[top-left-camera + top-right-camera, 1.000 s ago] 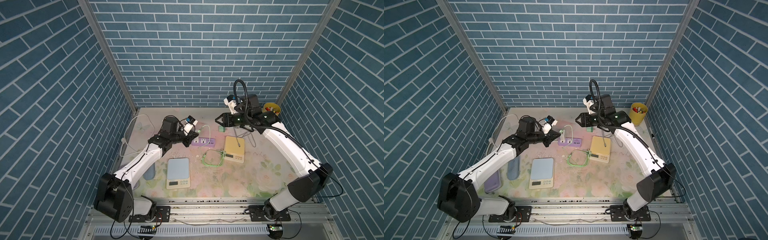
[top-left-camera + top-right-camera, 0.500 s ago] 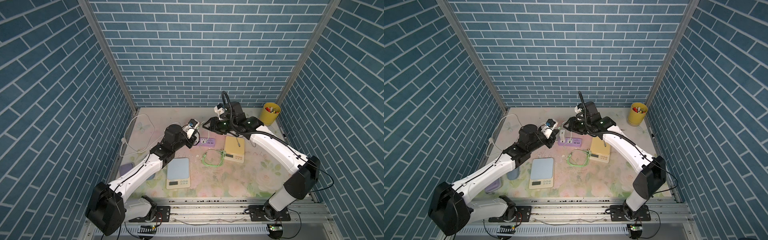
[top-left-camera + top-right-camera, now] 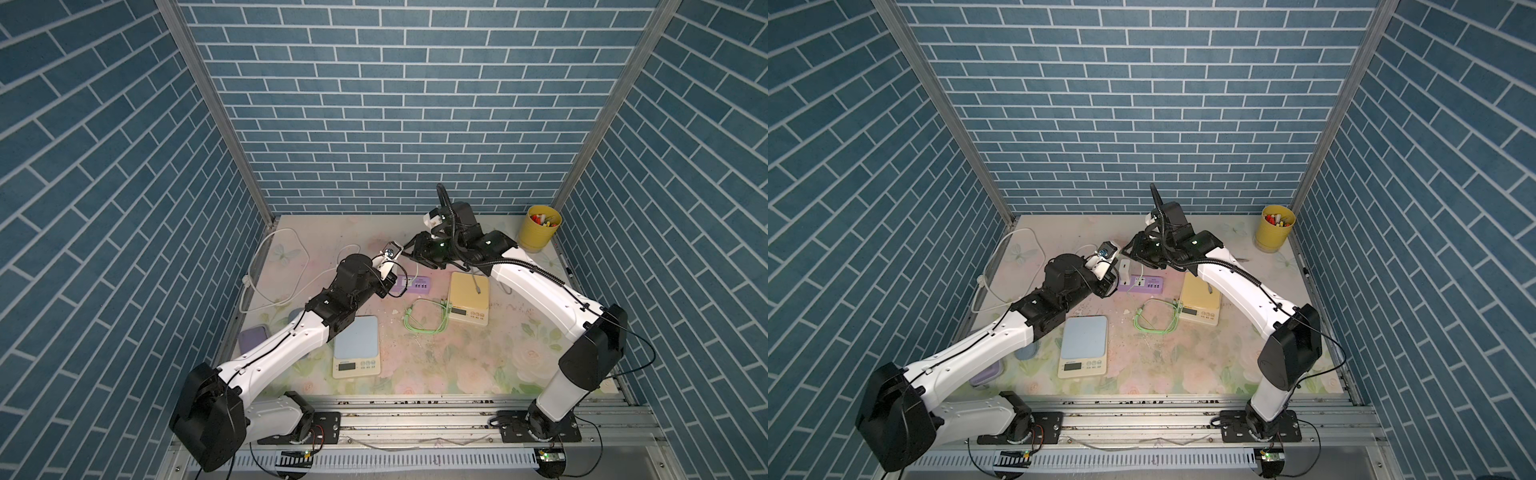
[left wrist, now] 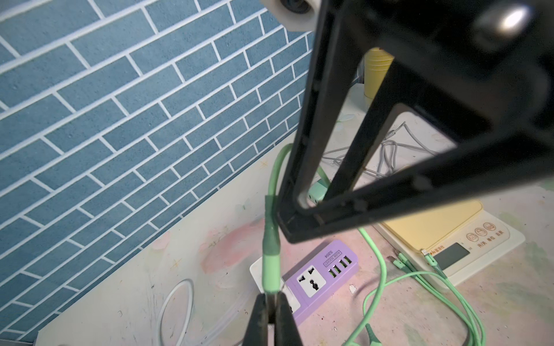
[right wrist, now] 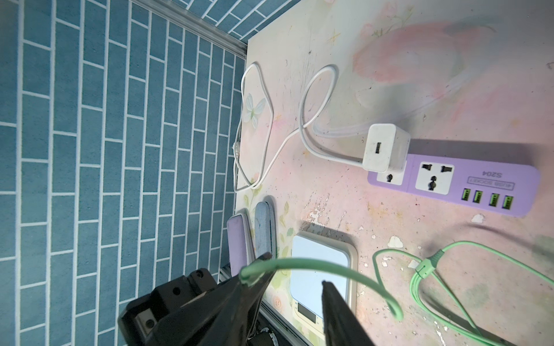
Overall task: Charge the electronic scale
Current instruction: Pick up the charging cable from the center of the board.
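Right, your left gripper (image 4: 271, 302) is pressed together on the metal plug at the end of the green cable (image 4: 269, 263), and it holds that plug up off the table (image 3: 478, 365), close to the purple power strip (image 4: 323, 269). From the plug the cable climbs, loops over and drops back down to the table. Your right gripper (image 5: 295, 271) has its fingers (image 5: 233, 299) spread. The green loop arcs across the gap between them and touches one finger near its tip.

On the strip, the white charger (image 5: 385, 146) sits plugged into the end socket, with its USB port in view.

Now the scales. The yellow-topped scale (image 3: 468, 297) lies flat just beside the strip, under your right arm. The rest of the cable is coiled next to it, and its small connectors rest on the scale's front edge by the display. The blue-topped scale (image 3: 356, 336) lies nearer the robot's base, by your left forearm and apart from the coil. A yellow cup (image 3: 538, 228) stands in the far corner.
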Tool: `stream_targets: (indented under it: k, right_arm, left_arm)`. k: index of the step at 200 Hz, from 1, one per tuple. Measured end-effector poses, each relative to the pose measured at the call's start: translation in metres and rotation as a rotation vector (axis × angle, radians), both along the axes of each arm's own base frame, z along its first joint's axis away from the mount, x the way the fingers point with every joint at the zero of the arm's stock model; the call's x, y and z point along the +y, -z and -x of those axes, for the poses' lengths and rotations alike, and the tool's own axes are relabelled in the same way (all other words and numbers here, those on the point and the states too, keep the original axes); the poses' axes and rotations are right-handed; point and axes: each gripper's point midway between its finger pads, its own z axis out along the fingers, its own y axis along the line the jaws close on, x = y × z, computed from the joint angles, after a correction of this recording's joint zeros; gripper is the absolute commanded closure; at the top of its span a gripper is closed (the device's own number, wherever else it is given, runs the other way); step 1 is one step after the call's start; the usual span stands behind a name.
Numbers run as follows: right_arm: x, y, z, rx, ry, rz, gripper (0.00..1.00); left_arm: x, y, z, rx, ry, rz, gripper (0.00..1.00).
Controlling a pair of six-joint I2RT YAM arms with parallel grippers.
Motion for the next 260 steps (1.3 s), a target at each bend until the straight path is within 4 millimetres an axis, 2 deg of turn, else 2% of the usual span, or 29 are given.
stream_targets:
  k: [38, 68, 84, 108, 120, 134, 142, 175, 193, 201, 212, 227, 242, 260]
  right_arm:
    - [0.003, 0.001, 0.002, -0.009, 0.003, 0.011, 0.55]
    - [0.007, -0.004, -0.003, -0.014, 0.008, 0.002, 0.56]
    - [0.011, -0.006, -0.007, -0.014, 0.012, -0.006, 0.65]
    - [0.014, -0.001, -0.010, 0.006, 0.020, -0.005, 0.85]
    - [0.015, 0.001, -0.010, 0.014, 0.017, -0.005, 0.85]
    - [0.015, 0.002, -0.009, 0.021, 0.015, -0.004, 0.75]
    - [0.016, 0.002, -0.009, 0.028, 0.015, -0.007, 0.75]
    - [0.018, 0.010, -0.011, 0.060, 0.017, -0.006, 1.00]
    - [0.018, 0.015, -0.010, 0.078, 0.010, 0.001, 1.00]
    - [0.019, 0.017, -0.010, 0.084, 0.007, 0.003, 1.00]
    - [0.020, 0.019, -0.009, 0.086, 0.000, 0.007, 1.00]
    - [0.020, 0.021, -0.009, 0.076, -0.006, 0.019, 1.00]
    - [0.018, 0.022, -0.011, 0.039, -0.009, 0.044, 1.00]
    - [0.012, 0.025, -0.021, -0.055, 0.003, 0.107, 1.00]
  left_arm:
    - [-0.001, 0.000, 0.001, -0.004, -0.009, -0.008, 1.00]
    - [-0.006, 0.000, 0.004, -0.014, -0.001, -0.025, 1.00]
    - [-0.007, 0.001, 0.006, -0.018, -0.002, -0.036, 1.00]
    - [-0.007, 0.002, 0.007, -0.027, -0.010, -0.059, 1.00]
    - [-0.007, 0.002, 0.007, -0.031, -0.017, -0.072, 1.00]
    - [-0.006, 0.004, 0.008, -0.036, -0.025, -0.086, 1.00]
    - [-0.005, 0.004, 0.008, -0.040, -0.030, -0.096, 1.00]
    - [-0.004, 0.010, 0.010, -0.049, -0.042, -0.134, 1.00]
    - [-0.004, 0.015, 0.012, -0.054, -0.048, -0.166, 1.00]
    - [-0.003, 0.017, 0.013, -0.058, -0.052, -0.177, 0.87]
    - [-0.003, 0.020, 0.014, -0.064, -0.050, -0.194, 0.59]
    - [-0.004, 0.021, 0.015, -0.068, -0.049, -0.194, 0.39]
    - [-0.002, 0.019, 0.015, -0.055, -0.052, -0.160, 0.30]
    - [0.009, 0.013, 0.010, -0.006, -0.048, -0.059, 0.28]
